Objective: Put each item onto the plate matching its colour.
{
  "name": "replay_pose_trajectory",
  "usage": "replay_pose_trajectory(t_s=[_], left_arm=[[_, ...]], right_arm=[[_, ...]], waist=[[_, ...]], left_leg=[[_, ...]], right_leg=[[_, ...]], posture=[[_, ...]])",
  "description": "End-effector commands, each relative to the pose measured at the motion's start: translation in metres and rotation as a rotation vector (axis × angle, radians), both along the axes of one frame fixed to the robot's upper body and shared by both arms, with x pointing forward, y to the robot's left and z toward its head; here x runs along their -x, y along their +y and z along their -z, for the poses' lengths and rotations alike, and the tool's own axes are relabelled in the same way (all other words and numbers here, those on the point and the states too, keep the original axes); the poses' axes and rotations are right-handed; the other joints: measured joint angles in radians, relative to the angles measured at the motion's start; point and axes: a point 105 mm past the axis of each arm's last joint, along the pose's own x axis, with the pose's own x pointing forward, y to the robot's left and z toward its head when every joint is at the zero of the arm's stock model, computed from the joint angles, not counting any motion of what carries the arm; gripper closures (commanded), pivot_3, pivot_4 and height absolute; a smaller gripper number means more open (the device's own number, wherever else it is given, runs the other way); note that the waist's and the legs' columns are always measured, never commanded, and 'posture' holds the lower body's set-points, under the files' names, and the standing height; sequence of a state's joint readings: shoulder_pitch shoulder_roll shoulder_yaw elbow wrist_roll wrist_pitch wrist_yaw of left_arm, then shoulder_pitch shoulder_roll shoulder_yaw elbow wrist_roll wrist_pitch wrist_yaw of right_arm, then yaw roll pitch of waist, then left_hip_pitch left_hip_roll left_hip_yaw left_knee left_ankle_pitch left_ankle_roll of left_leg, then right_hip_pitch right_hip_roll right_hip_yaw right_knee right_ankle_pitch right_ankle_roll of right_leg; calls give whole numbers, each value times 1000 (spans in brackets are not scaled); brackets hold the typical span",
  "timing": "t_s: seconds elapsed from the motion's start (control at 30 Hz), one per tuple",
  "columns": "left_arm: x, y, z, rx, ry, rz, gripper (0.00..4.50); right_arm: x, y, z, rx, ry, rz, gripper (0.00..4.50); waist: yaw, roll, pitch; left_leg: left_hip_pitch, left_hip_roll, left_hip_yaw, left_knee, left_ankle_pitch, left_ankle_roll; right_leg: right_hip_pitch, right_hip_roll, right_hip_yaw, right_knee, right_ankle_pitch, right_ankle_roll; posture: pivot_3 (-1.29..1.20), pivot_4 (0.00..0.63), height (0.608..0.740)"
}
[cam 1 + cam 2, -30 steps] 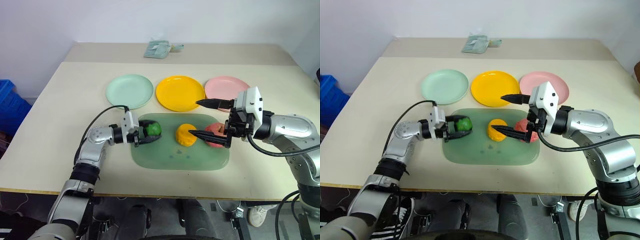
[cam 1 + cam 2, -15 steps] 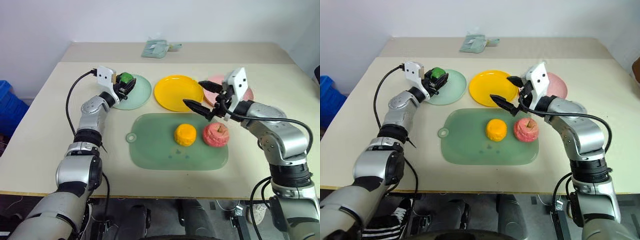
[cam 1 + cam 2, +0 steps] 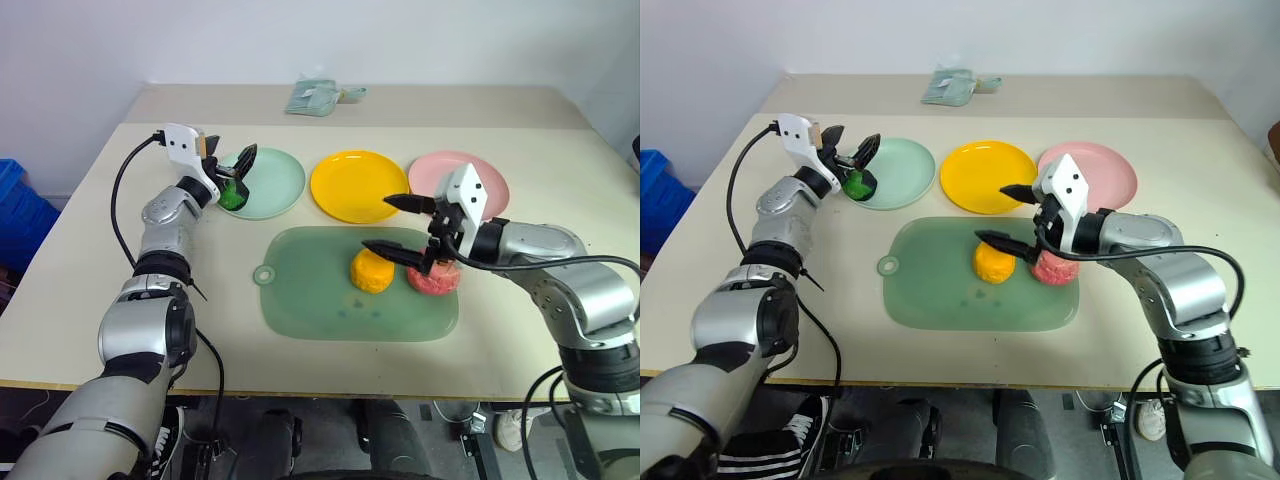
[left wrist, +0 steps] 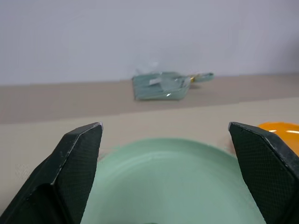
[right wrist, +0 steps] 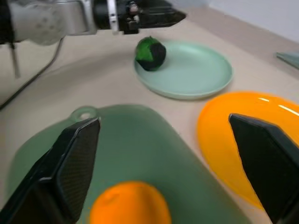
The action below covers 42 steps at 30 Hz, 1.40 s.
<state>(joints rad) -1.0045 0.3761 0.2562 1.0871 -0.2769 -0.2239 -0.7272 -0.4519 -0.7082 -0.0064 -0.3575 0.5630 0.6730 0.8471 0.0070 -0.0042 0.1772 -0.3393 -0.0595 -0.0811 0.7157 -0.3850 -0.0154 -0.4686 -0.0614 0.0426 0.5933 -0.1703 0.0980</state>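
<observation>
The dark green fruit [image 3: 858,184] is seen resting on the near-left edge of the mint green plate [image 3: 902,170], and the left pincer [image 3: 232,161] is held just above it with its fingers spread apart and nothing between them. This placement is judged done, though the fruit sits close to the rim. The left arm is best lifted straight up and away, so that the fruit is not nudged off the plate.

The step in hand is judged to be the pickup of the orange-yellow fruit [image 3: 371,271], which lies on the green mat [image 3: 310,300] just beside the pinkish-red apple [image 3: 436,279]. The right pincer [image 3: 396,226] is poised over the two fruits, fingers wide and empty. One finger should be lowered on the fruit's free side and the other into the narrow space next to the apple, so that the apple is not pushed or pinched along. The fruit is round and likely to roll, so the grip is best closed across its middle, low enough to hold. It should then be lifted clear and carried to the yellow plate [image 3: 358,183], which lies just behind the mat, and set near the centre. The apple is left for the pink plate [image 3: 488,175].

A pale green cloth bundle [image 3: 315,97] lies at the far side of the counter [image 3: 90,270]. No brand, label or writing can be read anywhere.
</observation>
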Motion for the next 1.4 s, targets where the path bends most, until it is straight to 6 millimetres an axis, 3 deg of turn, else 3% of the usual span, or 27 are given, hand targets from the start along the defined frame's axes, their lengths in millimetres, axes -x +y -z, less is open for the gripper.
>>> replay_pose_trajectory(t_s=[0.03, 0.17, 0.3, 0.43, 0.63, 0.93, 1.03, 1.1, 1.4], left_arm=[[41, -1, -18, 47, -60, 357, 49], [111, -12, -34, -64, -182, 671, 49], [138, -16, -15, -238, -99, 771, 49], [157, -18, 2, -296, -5, 838, 49], [170, -21, 16, -350, -6, 819, 49], [175, -20, 18, -351, -14, 775, 49], [174, -18, 17, -348, -20, 755, 0], [174, -17, 17, -349, -23, 745, 0], [170, -17, 10, -321, -53, 704, 0]], right_arm=[[11, -4, 0, 82, -9, -48, 0], [7, -11, 21, 173, 42, -26, 0], [-4, -11, 31, 184, 68, -2, 0], [-12, -7, 34, 201, 61, 3, 0], [-14, -3, 45, 245, 86, -28, 0], [-15, 3, 61, 301, 146, -77, 0], [-11, 7, 67, 325, 160, -109, 866], [-10, 10, 66, 325, 148, -122, 1785], [-22, 15, 34, 214, 85, -87, 1785]], waist=[[-18, 0, 0], [-36, 0, 0], [-20, 0, 0], [-19, 0, 0], [-18, 0, 0], [-21, 0, 0], [-21, 0, 0], [-20, 0, 0], [-19, 0, 0]], left_leg=[[0, 1, 0, 0, 0, 0], [0, 3, 1, -1, 0, 0], [2, 3, 0, 0, 0, 0], [4, 2, 0, 0, -2, 3], [1, 3, 0, 0, 1, -1], [2, 3, 0, 0, -2, 4], [3, 3, 0, 0, -2, 4], [3, 3, 0, 0, -2, 4], [2, 3, 0, 0, -2, 4]], right_leg=[[0, 0, 0, 0, 0, 0], [0, 1, 1, 1, 0, 0], [0, 0, 1, 0, 0, 0], [2, 1, 1, 1, 0, 0], [0, 1, 1, -1, 0, 0], [0, 1, 1, 0, 0, 0], [1, 1, 1, 0, 0, 0], [1, 1, 1, 0, 0, 0], [1, 1, 1, -1, 0, 0]], posture=[[0, 150, 740], [0, 150, 740], [0, 150, 740], [0, 150, 740], [0, 150, 740], [0, 150, 740], [0, 150, 740], [0, 150, 740], [0, 150, 740]])
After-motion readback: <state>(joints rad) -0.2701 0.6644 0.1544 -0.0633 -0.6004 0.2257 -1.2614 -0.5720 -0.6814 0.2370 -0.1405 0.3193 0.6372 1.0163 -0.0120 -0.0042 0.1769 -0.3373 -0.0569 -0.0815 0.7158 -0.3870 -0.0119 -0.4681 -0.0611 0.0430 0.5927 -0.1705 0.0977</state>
